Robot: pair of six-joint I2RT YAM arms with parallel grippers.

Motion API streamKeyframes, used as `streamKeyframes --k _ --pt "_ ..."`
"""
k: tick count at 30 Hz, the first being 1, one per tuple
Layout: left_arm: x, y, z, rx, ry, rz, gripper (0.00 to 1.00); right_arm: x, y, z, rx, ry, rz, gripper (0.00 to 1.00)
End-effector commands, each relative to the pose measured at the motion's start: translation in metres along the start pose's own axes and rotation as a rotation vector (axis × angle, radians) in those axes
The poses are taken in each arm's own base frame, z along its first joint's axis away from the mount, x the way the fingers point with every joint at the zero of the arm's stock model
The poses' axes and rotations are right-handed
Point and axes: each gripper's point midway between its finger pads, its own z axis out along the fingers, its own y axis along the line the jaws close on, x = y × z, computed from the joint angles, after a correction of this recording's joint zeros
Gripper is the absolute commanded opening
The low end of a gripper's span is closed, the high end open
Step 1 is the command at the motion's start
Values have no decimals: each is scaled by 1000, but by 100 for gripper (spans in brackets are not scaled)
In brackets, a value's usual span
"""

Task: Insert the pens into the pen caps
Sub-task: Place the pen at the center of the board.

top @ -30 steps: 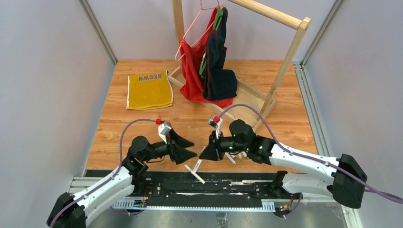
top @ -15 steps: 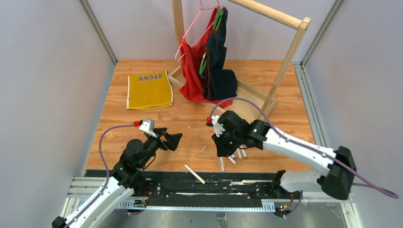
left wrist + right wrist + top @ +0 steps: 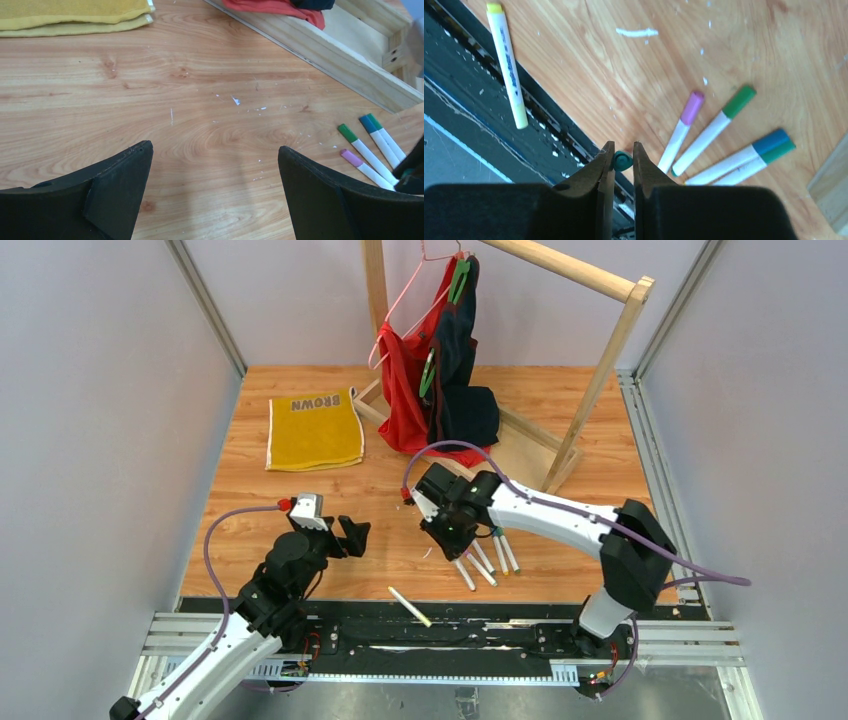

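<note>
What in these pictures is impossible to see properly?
Right wrist view: the teal-capped pen in the right gripper; the fingers hide all but its round end.
Left wrist view: the pens, their near ends covered by a finger of the left gripper.
Top view: the held pen's teal cap, hidden under the right gripper.

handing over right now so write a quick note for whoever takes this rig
Left claw: open, empty, over the table.
Right claw: shut on the teal-capped end of a pen.
Pens: purple pen, green pen, blue pen and teal pen lie capped on the table by the right claw; yellow pen, capped, lies across the table's near edge onto the rail.
Done: all six pens in view look capped.
Left: no bare pen visible.
</note>
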Motion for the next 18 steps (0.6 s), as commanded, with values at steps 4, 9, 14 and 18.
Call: streamKeyframes --k 4,9,14,18 --pt "-19 4 -3 -36 -53 4 100 -44 -19 26 4 -110 6 26" --pt "-20 6 -4 -45 -52 5 99 -53 -26 30 4 -178 32 38" --pt "-20 -4 4 -14 -24 9 98 -52 -40 11 12 -287 82 54" --pt "-18 -4 17 -44 32 12 98 -42 -62 -9 22 -392 153 55"
